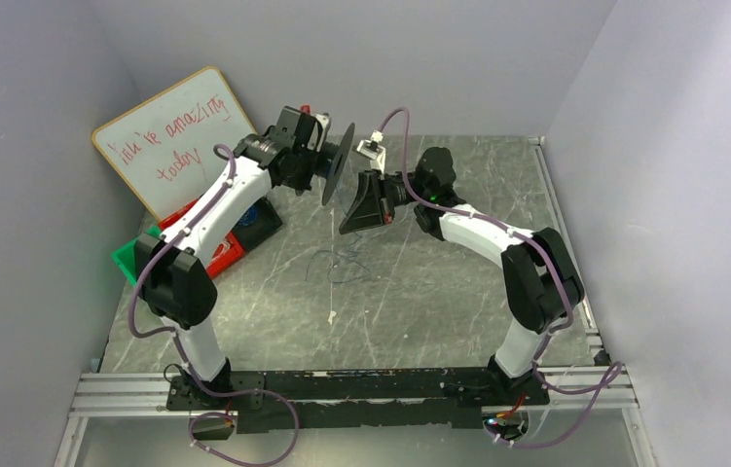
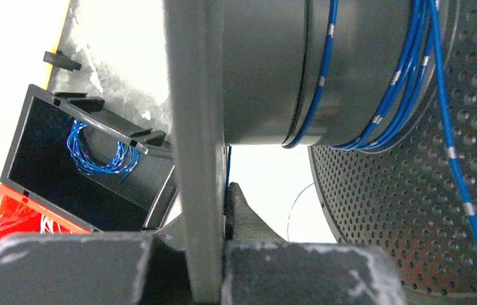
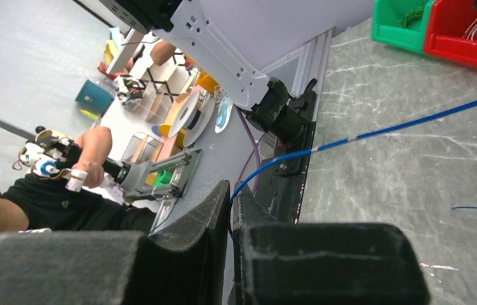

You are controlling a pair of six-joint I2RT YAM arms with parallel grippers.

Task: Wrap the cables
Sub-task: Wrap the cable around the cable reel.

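Note:
A black spool is held up above the table's back, and my left gripper is shut on it. In the left wrist view the jaws clamp the spool's grey flange. Blue cable is wound in several turns round the drum. My right gripper hangs just right of the spool. Its jaws are shut on the blue cable, which runs in a slack curve up to the right. A loose tangle of cable lies on the table below.
A whiteboard leans at the back left. Red and green bins stand by it, beside a black bin holding a blue wire coil. A person sits beyond the table's near edge.

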